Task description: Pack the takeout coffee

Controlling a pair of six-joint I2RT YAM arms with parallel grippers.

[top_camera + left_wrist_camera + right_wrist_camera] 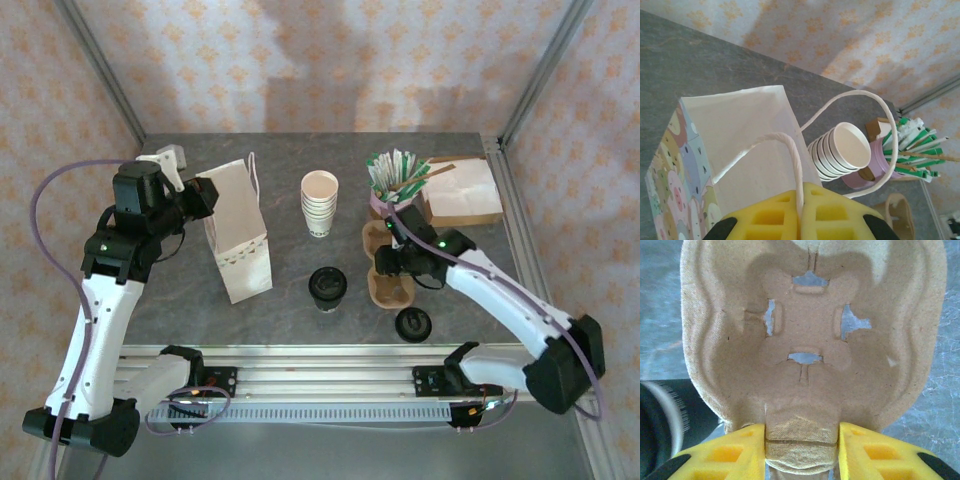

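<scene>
takeout coffee stands just left of right pincer clasping cup carrier.

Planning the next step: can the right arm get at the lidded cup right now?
Probably not yet: the right gripper is clamped on the carrier and would have to let go. Otherwise the way looks free; the cup stands in the open just beside the carrier.

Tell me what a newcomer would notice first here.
The left end effector pinches the handle of the white paper bag, at the left. The right end effector grips the pulp cup carrier by its centre rib, right of centre. Between them, the lidded coffee cup stands unpacked.
</scene>
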